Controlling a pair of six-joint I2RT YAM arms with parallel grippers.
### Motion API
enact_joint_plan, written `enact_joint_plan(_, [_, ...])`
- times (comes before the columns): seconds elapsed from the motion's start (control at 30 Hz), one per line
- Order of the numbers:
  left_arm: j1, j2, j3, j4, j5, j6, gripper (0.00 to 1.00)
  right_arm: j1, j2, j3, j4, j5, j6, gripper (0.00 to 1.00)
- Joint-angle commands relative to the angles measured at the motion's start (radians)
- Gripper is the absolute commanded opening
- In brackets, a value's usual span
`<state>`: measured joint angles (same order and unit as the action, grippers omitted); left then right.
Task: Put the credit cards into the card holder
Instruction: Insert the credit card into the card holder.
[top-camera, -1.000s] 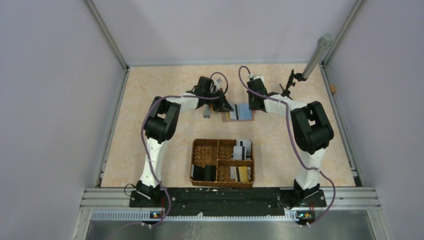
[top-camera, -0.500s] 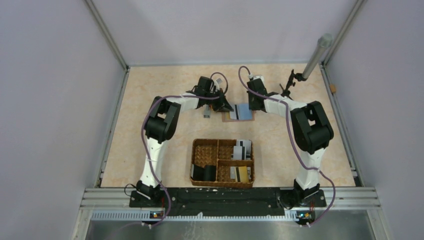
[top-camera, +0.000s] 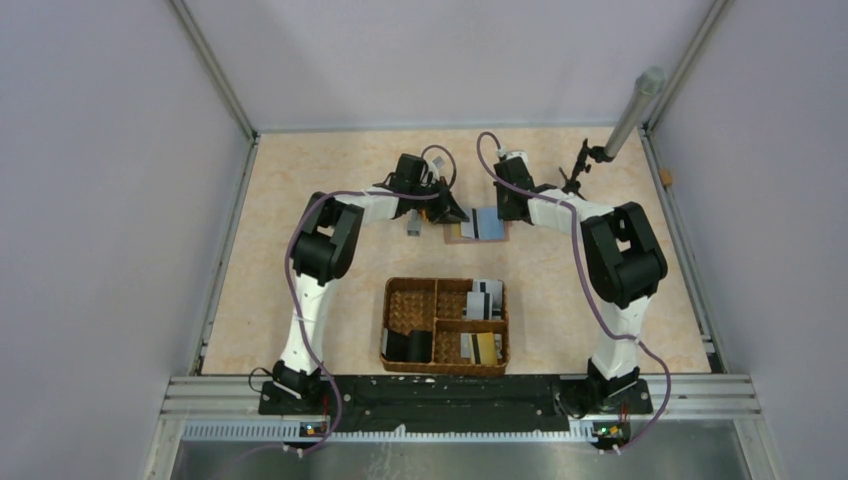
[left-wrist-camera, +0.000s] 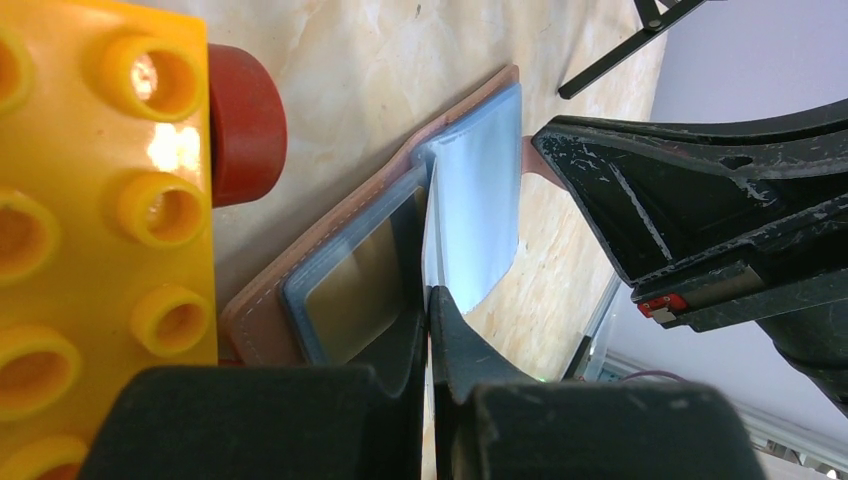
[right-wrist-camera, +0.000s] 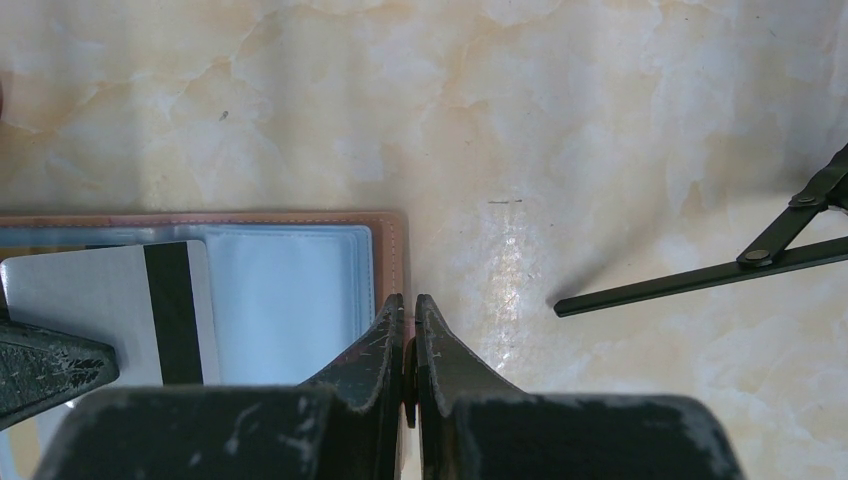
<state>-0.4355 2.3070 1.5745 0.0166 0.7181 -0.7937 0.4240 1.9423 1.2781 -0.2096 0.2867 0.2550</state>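
The left gripper (left-wrist-camera: 430, 300) has its jaws pressed together on a thin pale sheet seen edge-on. This looks like the silver card (right-wrist-camera: 110, 300) with a black stripe, which lies over the light blue inside of the open card holder (right-wrist-camera: 300, 218). In the right wrist view, a left fingertip (right-wrist-camera: 45, 370) sits at that card's near corner.

The right gripper (right-wrist-camera: 408, 310) is also closed, its tips pinching the holder's brown stitched edge on the side away from the silver card. A gold card (left-wrist-camera: 350, 290) sits in a clear pocket of the holder's other half.

Just beside that half are a yellow studded block (left-wrist-camera: 90, 200) and a red wheel (left-wrist-camera: 245, 125). Thin black stand legs (right-wrist-camera: 700, 280) lie on the marbled table (right-wrist-camera: 600, 100) beyond the holder's pinched edge.

Well apart from the holder, toward the arm bases, a woven basket (top-camera: 410, 305) holds more cards (top-camera: 484, 298) and a black block (top-camera: 408, 345).
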Motion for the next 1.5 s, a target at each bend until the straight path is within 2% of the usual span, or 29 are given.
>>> enact_joint_plan(0.0, [-0.006, 0.022, 0.023, 0.052, -0.013, -0.008, 0.00, -0.001, 0.019, 0.047, 0.010, -0.003, 0.011, 0.00])
enact_joint_plan(0.47, [-0.021, 0.037, 0.019, 0.085, -0.022, -0.029, 0.00, -0.002, 0.023, 0.053, 0.005, -0.009, 0.012, 0.00])
enact_joint_plan(0.7, [-0.025, 0.036, -0.017, 0.150, -0.038, -0.049, 0.00, -0.001, 0.018, 0.053, 0.003, -0.008, 0.013, 0.00])
enact_joint_plan(1.07, [-0.034, 0.020, -0.021, 0.092, -0.082, -0.015, 0.01, -0.001, 0.018, 0.056, 0.000, -0.009, 0.015, 0.00])
enact_joint_plan(1.17, [-0.033, 0.005, -0.011, 0.033, -0.115, 0.013, 0.09, -0.001, 0.018, 0.054, -0.002, -0.007, 0.016, 0.00])
enact_joint_plan(1.33, [-0.034, -0.015, 0.009, -0.053, -0.153, 0.049, 0.29, -0.002, 0.014, 0.053, -0.001, -0.006, 0.014, 0.00])
enact_joint_plan(1.47, [-0.034, -0.040, 0.018, -0.110, -0.189, 0.090, 0.39, -0.002, 0.012, 0.051, -0.002, -0.004, 0.014, 0.00])
